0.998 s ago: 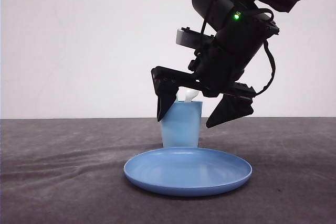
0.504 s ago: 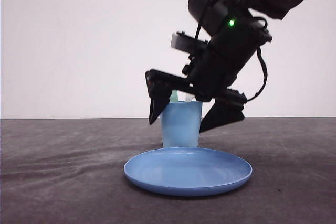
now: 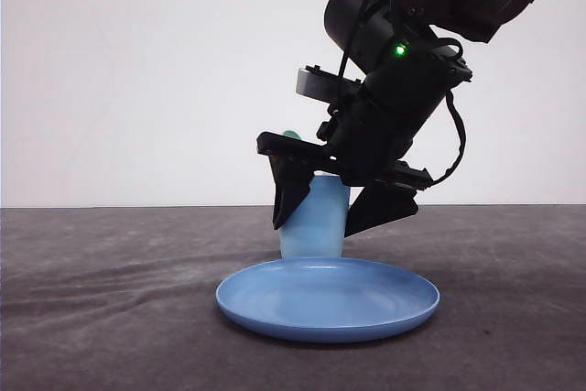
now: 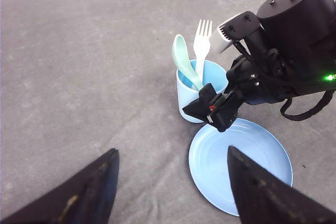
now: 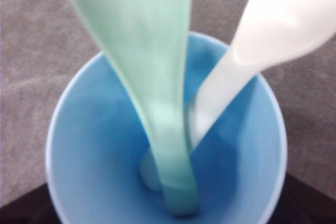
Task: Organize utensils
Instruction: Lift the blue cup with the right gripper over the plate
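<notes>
A mint-green spoon [image 4: 184, 61] and a white fork [image 4: 202, 43] stand together in the light blue cup [image 4: 184, 95], leaning on its rim. Looking straight down into the cup [image 5: 79, 145], the spoon [image 5: 152, 77] and the fork [image 5: 252, 51] rest their lower ends on its bottom. My right gripper [image 3: 318, 224] is open, one finger on each side of the cup and nothing between them but the cup. The spoon's tip [image 3: 291, 135] pokes up above one finger. My left gripper [image 4: 170, 182] hangs open high over the table, apart from the cup.
A blue round plate [image 3: 328, 299] lies on the grey cloth directly in front of the cup, nearly touching it. In the left wrist view the plate [image 4: 257, 177] has nothing on it. Bare grey cloth [image 4: 79, 77] spreads to all sides.
My right gripper has shifted slightly left and lower around the cup. The fork's white top is now hidden behind it, and the spoon's tip shows above the left finger.
</notes>
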`<state>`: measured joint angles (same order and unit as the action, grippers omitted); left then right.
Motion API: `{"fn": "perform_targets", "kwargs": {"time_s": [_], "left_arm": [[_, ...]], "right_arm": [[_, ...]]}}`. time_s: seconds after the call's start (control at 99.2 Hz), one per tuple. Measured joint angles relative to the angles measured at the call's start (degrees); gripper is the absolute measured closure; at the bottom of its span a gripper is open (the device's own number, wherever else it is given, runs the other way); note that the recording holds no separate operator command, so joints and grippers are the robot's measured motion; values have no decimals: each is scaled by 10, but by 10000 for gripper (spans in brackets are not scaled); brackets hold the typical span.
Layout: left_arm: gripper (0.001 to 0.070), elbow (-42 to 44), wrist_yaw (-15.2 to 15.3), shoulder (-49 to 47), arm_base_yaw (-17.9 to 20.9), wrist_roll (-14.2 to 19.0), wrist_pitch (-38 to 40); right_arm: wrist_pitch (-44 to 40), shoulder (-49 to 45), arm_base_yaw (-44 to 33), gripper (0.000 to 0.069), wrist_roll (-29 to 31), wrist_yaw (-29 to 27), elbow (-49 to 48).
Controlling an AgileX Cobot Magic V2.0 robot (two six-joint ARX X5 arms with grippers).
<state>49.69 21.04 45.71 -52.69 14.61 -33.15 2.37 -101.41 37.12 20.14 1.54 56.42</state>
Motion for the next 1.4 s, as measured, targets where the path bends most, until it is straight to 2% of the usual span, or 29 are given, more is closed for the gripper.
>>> {"fn": "perform_targets", "kwargs": {"time_s": [0.343, 0.625, 0.928, 1.17, 1.402], "left_arm": [[315, 0, 0, 0, 0, 0, -3], [315, 0, 0, 0, 0, 0, -5], [315, 0, 0, 0, 0, 0, -5], [315, 0, 0, 0, 0, 0, -6], [315, 0, 0, 0, 0, 0, -7]], "right_arm": [[-17, 17, 0, 266, -16, 0, 0], [-89, 151, 4, 267, -73, -2, 5], [-160, 270, 51, 267, -162, -2, 5], [-212, 269, 72, 267, -186, -17, 5], [-195, 268, 84, 267, -182, -20, -46]]}}
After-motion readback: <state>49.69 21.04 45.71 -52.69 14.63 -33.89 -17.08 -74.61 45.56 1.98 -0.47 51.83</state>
